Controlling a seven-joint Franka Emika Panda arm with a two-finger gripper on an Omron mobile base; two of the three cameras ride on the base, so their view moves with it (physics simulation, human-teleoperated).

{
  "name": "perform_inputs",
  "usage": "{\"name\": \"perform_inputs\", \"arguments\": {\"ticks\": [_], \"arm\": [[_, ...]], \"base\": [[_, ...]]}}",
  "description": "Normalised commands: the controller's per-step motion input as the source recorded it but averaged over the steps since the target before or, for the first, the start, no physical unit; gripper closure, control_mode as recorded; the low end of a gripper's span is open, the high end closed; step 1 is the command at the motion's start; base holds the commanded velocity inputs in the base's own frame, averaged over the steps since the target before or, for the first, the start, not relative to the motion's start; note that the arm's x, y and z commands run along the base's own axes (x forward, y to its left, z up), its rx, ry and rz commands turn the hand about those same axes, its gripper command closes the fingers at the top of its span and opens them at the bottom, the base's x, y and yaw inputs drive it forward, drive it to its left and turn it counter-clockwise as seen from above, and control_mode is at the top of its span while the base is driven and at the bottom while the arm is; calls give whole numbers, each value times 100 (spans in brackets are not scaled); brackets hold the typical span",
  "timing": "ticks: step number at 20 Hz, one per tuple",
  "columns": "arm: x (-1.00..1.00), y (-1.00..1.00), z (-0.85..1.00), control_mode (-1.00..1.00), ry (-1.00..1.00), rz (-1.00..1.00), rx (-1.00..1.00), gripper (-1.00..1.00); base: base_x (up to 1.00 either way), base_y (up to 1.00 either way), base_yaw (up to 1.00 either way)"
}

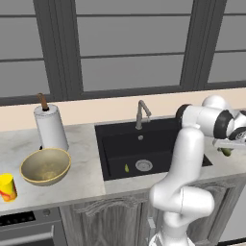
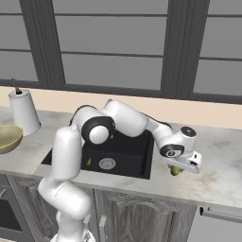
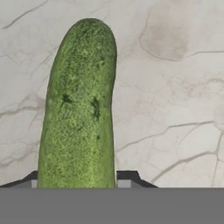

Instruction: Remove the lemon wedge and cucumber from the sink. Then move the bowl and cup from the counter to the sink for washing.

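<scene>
Cucumber [image 3: 78, 109] base hidden between gripper [image 3: 78, 183] fingertips

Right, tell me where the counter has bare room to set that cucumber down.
Free: the counter right of the sink, under the gripper holding the cucumber; also the strip between sink and bowl. Crowded: the left end, where the paper towel roll, bowl and cup cluster.
</scene>
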Motion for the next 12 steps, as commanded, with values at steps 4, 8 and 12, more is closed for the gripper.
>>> {"name": "perform_inputs", "arguments": {"ticks": [4, 8, 12], "arm": [[0, 1, -23, -100, -3, 0, 0, -100], [0, 1, -3, -100, 0, -1, -1, -100], [0, 3, 9, -100, 1, 0, -1, -100]], "base": [[0, 0, 0], [0, 0, 0], [0, 0, 0]]}}
